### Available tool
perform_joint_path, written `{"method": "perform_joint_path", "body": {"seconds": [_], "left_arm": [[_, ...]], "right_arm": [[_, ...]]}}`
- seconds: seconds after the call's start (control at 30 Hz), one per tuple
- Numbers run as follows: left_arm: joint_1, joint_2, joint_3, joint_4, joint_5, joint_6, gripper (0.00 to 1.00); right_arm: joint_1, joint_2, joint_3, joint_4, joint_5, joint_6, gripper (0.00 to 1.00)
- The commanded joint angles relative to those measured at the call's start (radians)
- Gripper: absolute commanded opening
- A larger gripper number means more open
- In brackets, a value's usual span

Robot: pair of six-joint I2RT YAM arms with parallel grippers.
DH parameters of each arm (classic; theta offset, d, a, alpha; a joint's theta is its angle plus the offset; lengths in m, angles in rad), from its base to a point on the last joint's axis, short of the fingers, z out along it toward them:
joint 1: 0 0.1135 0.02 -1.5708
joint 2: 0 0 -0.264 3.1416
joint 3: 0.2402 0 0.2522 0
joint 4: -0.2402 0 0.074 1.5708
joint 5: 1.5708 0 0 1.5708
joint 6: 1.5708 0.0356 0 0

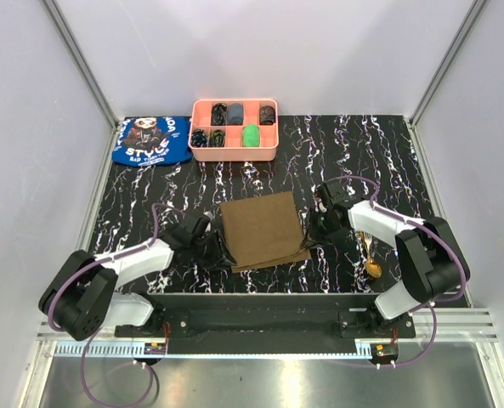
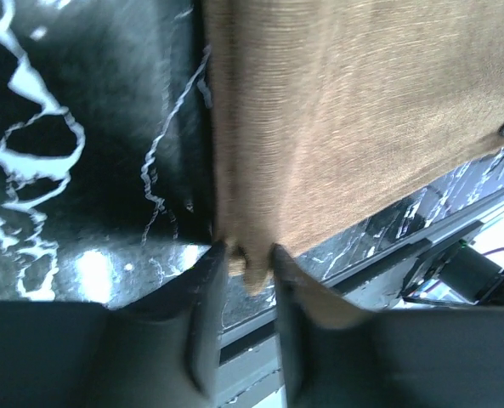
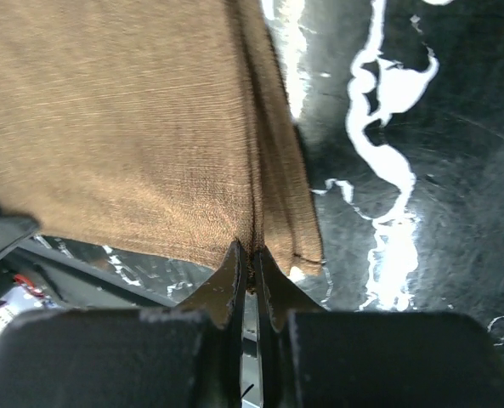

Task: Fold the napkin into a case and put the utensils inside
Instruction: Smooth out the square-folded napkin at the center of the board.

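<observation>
The olive-brown napkin (image 1: pixel 260 228) lies folded in the middle of the black marbled table, its near edge lifted. My left gripper (image 1: pixel 220 249) is at its near left corner; in the left wrist view the gripper (image 2: pixel 247 252) is partly open around a bunched corner of the napkin (image 2: pixel 362 110). My right gripper (image 1: pixel 313 231) is at the napkin's right edge; in the right wrist view the gripper (image 3: pixel 250 255) is shut tight on the napkin's (image 3: pixel 116 127) folded edge. A gold spoon (image 1: pixel 372 260) lies on the table beside the right arm. The fork-like piece is mostly hidden by that arm.
A pink compartment tray (image 1: pixel 233 155) with dark and green small items stands at the back centre. A blue printed cloth (image 1: pixel 152 140) lies to its left. The table's front edge (image 1: pixel 260 296) runs just below the napkin.
</observation>
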Motion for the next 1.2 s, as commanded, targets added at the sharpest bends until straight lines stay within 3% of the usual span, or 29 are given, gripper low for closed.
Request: {"method": "perform_joint_path", "body": {"seconds": [0.0,0.13,0.23,0.33,0.47,0.6,0.8,1.0,1.17], "left_arm": [[-0.005,-0.108,0.002,-0.06,-0.016,0.013,0.46],[0.02,-0.189,0.092,-0.203,-0.067,0.071,0.55],[0.06,-0.2,0.146,-0.221,-0.046,0.087,0.56],[0.066,-0.145,0.184,-0.155,0.006,0.078,0.52],[0.04,-0.028,0.22,-0.063,0.099,0.061,0.42],[-0.002,0.033,0.198,0.009,0.102,0.041,0.41],[-0.008,0.061,0.088,0.066,0.071,0.025,0.39],[-0.017,0.091,0.017,0.092,0.059,0.044,0.38],[-0.019,0.07,0.045,0.07,0.089,0.055,0.4]], "right_arm": [[0.002,0.008,-0.009,-0.018,0.068,-0.038,0.09],[0.002,-0.007,-0.012,-0.036,0.066,-0.041,0.18],[0.002,-0.025,-0.017,-0.059,0.072,-0.039,0.28],[0.002,-0.045,-0.023,-0.068,0.081,-0.042,0.32],[0.002,-0.056,-0.026,-0.078,0.07,-0.036,0.29],[0.002,-0.042,-0.055,-0.058,0.056,-0.025,0.19],[0.002,-0.053,-0.086,-0.039,0.065,0.007,0.12],[0.001,-0.119,-0.025,-0.1,0.096,0.016,0.13],[0.004,-0.171,0.054,-0.085,0.029,0.033,0.21]]}}
